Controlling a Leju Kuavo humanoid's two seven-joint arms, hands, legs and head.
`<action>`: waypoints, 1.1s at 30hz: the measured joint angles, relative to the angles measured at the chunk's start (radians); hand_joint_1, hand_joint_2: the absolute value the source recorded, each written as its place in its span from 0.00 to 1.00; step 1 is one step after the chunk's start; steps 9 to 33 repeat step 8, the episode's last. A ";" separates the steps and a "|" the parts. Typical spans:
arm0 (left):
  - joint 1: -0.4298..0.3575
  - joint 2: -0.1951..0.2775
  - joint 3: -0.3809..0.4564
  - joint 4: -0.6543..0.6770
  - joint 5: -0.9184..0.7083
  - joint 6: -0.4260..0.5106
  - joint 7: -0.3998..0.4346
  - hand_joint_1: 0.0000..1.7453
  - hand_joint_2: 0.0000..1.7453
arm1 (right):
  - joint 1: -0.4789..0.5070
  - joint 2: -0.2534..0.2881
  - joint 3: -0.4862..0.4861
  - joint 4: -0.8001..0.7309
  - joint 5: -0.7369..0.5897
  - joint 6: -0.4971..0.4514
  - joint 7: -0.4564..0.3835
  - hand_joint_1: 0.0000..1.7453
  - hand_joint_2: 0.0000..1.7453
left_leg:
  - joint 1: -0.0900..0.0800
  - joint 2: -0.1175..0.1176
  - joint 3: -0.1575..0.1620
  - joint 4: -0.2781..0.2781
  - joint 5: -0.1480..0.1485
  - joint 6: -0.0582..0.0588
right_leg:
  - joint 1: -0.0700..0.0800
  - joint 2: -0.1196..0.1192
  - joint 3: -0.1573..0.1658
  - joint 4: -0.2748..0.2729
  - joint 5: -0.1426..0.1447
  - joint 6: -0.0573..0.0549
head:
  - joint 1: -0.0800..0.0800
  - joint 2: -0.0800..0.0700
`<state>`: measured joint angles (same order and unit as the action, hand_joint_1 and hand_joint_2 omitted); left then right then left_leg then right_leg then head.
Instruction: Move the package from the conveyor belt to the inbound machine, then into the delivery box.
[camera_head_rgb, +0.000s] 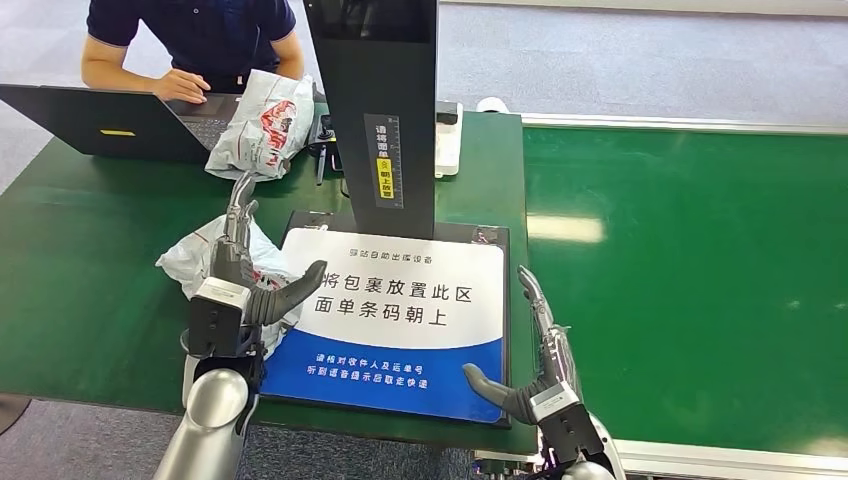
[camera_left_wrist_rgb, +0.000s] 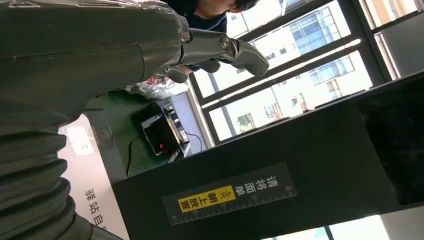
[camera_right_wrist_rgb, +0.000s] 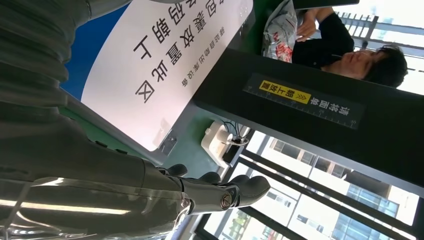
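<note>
A: Start at the left edge of the table (camera_head_rgb: 80, 260). What's there?

B: A laptop (camera_head_rgb: 110, 122) at the far left corner, a person's hand (camera_head_rgb: 180, 85) on it. Toward the middle, a white package (camera_head_rgb: 262, 122) lies by the black scanner column (camera_head_rgb: 372, 100). Nearer, a second package (camera_head_rgb: 205, 255) lies just left of the inbound machine's plate (camera_head_rgb: 400, 310), partly behind the left hand (camera_head_rgb: 245, 290).

A: Is that hand holding it?

B: No. Its fingers are spread wide with nothing in them, probably so they can close around the bag.

A: Which way does it lie?

B: Crumpled, long axis roughly left to right; its label I can't make out.

A: And the right?

B: The right hand (camera_head_rgb: 525, 375) is spread wide too, at the plate's near right corner; the conveyor belt (camera_head_rgb: 690, 260) lies beyond.
</note>
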<state>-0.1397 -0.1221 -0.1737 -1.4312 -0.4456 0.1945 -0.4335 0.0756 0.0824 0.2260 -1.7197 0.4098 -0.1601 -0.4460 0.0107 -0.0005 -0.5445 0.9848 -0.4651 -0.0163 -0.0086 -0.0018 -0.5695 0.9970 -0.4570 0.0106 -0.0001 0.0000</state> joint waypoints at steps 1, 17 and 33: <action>0.001 -0.002 0.000 0.000 0.002 -0.002 0.000 0.00 1.00 | 0.001 0.000 -0.001 0.000 0.000 0.000 0.000 0.00 1.00 | 0.000 0.000 0.000 0.000 0.000 0.000 | 0.000 0.000 0.000 0.000 0.000 0.000 | 0.000 0.000; 0.021 -0.025 0.006 0.000 0.016 -0.033 0.000 0.00 1.00 | -0.001 0.001 -0.003 0.000 0.000 0.004 -0.005 0.00 1.00 | 0.000 0.000 0.000 0.000 0.000 0.000 | 0.000 0.000 0.000 0.000 0.000 0.000 | 0.000 0.000; 0.021 -0.025 0.006 0.000 0.016 -0.033 0.000 0.00 1.00 | -0.001 0.001 -0.003 0.000 0.000 0.004 -0.005 0.00 1.00 | 0.000 0.000 0.000 0.000 0.000 0.000 | 0.000 0.000 0.000 0.000 0.000 0.000 | 0.000 0.000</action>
